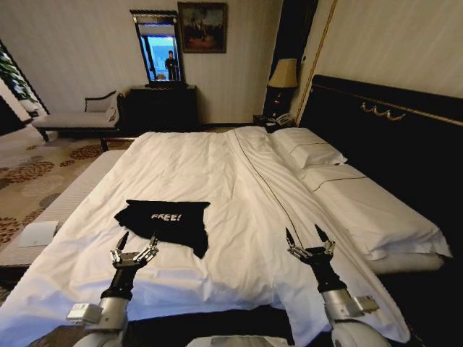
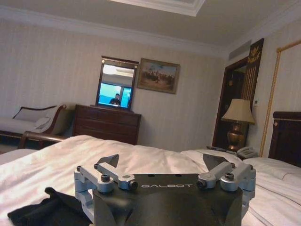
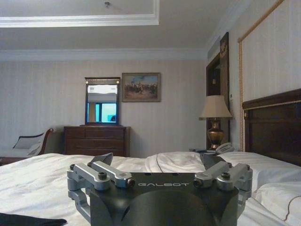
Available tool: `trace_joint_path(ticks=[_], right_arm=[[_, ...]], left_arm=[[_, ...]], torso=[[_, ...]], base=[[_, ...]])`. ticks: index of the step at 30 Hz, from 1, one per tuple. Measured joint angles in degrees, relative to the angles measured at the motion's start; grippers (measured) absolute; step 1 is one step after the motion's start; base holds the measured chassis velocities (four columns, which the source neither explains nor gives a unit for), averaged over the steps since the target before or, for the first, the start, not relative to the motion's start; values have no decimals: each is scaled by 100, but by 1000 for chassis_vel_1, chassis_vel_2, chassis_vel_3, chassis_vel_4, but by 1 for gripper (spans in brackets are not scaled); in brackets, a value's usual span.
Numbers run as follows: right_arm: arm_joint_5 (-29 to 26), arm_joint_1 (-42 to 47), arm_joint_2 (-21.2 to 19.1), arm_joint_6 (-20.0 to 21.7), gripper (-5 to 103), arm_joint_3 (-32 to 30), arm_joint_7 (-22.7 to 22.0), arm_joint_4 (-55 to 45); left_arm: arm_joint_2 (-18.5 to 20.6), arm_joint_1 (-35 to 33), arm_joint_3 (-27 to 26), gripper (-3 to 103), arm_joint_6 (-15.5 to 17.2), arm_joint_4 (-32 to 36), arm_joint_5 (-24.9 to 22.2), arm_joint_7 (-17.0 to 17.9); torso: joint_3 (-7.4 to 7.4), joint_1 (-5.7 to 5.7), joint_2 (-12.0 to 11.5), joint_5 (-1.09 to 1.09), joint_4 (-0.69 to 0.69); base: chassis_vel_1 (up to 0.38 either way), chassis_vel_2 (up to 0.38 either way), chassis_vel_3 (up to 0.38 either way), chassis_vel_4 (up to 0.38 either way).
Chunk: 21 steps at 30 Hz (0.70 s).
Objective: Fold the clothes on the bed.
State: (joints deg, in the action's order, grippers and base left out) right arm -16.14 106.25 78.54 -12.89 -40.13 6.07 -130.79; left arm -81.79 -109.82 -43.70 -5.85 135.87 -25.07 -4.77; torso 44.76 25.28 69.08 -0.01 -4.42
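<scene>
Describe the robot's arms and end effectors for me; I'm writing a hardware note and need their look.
Both arms are silver-grey with a black wrist section. The left end effector and right end effector each carry two dark, pointed fingers on silver-grey metal linkages with black bolts. In the wrist views, the matte black housing bears white "GALBOT" lettering. No loose cables are visible.

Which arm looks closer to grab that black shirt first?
Probably the left. The left gripper hovers open at the near edge of the black shirt on the bed. The right gripper, also open, is over bare white sheet, well off to the shirt's side.
</scene>
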Motion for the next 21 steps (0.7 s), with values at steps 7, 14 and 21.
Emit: trace_joint_path(ticks=[7,14,21], right_arm=[[81,-24,75,-26,100,83,-7,24],[109,-57,109,-43,100,117,-58,48],[114,-42,107,-74,100,98,-65,50]], left_arm=[[71,-32,-86,100,-14,36,-22,20],[123,-45,-140,100,-30,37,-33,29],[125,-71,-155,100,-53,43,-41,35]], torso=[[0,0,0,0,0],[0,0,0,0,0],[0,0,0,1,0]], base=[[0,0,0,0],[0,0,0,0],[0,0,0,0]])
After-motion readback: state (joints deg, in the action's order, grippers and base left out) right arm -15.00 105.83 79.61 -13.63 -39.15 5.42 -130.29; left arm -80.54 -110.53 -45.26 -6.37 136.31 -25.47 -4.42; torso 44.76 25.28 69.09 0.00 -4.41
